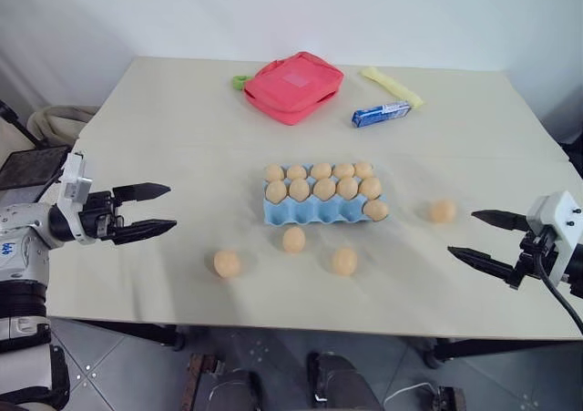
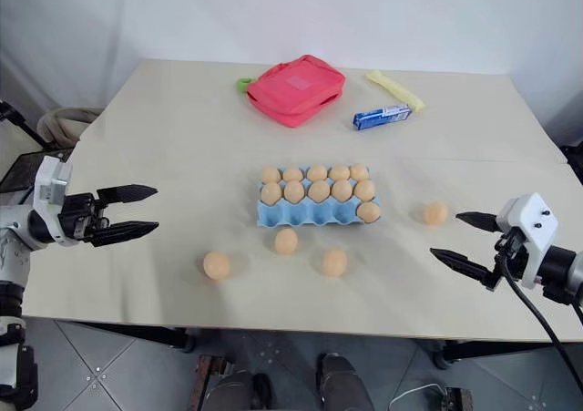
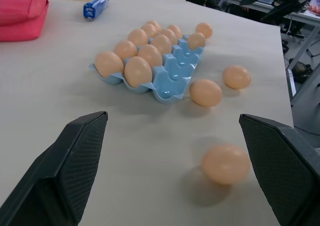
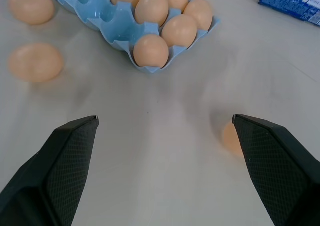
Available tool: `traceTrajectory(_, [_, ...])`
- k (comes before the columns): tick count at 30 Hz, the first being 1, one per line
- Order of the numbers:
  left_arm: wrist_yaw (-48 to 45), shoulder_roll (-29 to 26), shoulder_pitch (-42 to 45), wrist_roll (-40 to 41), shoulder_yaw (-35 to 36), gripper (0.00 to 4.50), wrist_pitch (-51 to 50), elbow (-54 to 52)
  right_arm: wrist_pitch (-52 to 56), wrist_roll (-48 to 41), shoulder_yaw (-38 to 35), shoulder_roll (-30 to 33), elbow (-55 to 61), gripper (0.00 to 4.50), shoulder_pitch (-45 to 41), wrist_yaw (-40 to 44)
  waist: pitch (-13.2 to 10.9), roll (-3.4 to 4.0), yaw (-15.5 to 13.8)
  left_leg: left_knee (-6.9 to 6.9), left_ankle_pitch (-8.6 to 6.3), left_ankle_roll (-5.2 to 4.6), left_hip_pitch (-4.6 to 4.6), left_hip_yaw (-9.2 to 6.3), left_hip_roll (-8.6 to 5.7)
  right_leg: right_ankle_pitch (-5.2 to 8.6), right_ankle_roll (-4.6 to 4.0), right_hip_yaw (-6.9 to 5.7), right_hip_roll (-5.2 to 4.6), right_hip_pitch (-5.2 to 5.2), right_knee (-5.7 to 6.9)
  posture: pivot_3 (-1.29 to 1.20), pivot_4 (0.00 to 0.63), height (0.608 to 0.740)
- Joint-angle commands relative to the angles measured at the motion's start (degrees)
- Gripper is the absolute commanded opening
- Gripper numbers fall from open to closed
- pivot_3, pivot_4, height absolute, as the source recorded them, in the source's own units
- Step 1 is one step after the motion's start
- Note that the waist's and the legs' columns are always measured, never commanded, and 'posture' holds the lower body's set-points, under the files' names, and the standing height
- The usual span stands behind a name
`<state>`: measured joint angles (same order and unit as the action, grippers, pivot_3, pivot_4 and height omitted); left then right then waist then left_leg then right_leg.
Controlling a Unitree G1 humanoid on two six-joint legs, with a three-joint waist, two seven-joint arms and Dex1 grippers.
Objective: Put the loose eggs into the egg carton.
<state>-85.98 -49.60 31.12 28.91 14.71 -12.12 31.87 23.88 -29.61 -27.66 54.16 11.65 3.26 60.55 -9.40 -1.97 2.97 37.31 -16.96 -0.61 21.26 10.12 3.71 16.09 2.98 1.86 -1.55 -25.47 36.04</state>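
The light blue egg carton (image 1: 310, 213) lies mid-table; its back and middle rows are full and the front row holds one egg (image 1: 375, 210) at the right end. Several loose eggs rest on the table: one (image 1: 227, 263) at front left, one (image 1: 293, 240) touching or just off the carton's front, one (image 1: 344, 262) in front of it, one (image 1: 443, 211) to the right. My left gripper (image 1: 173, 207) hovers open left of the eggs, holding nothing. My right gripper (image 1: 461, 232) is open by the right egg (image 4: 231, 137), also with nothing between its fingers.
A red zip pouch (image 1: 293, 86) lies at the back of the table with a green item (image 1: 240, 81) beside it. A blue packet (image 1: 381, 113) and a yellow strip (image 1: 392, 85) lie at back right. The table's front edge runs just below the front eggs.
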Motion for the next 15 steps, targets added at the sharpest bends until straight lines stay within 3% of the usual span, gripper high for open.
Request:
traceTrajectory(1, [-3.0,-0.6,1.3,0.2,0.7,4.48,2.9,0.9,0.2,-0.9,-3.0,0.3,1.9,4.5,0.4,-0.6,0.0,0.0,0.0,-0.01,0.0,0.0,0.0,0.0,0.0,0.0,0.0,0.0,0.01,0.0,0.0,0.0,0.15,0.74])
traceTrajectory(15, [-4.2,-1.2,-1.3,4.3,3.0,4.48,-1.4,-2.7,2.3,-2.2,-5.0,-0.7,4.4,4.5,2.9,-2.9,0.0,0.0,0.1,-0.01,-0.01,0.04,0.0,0.0,0.04,0.01,-0.01,-0.01,0.04,-0.01,0.02,0.0,0.15,0.74])
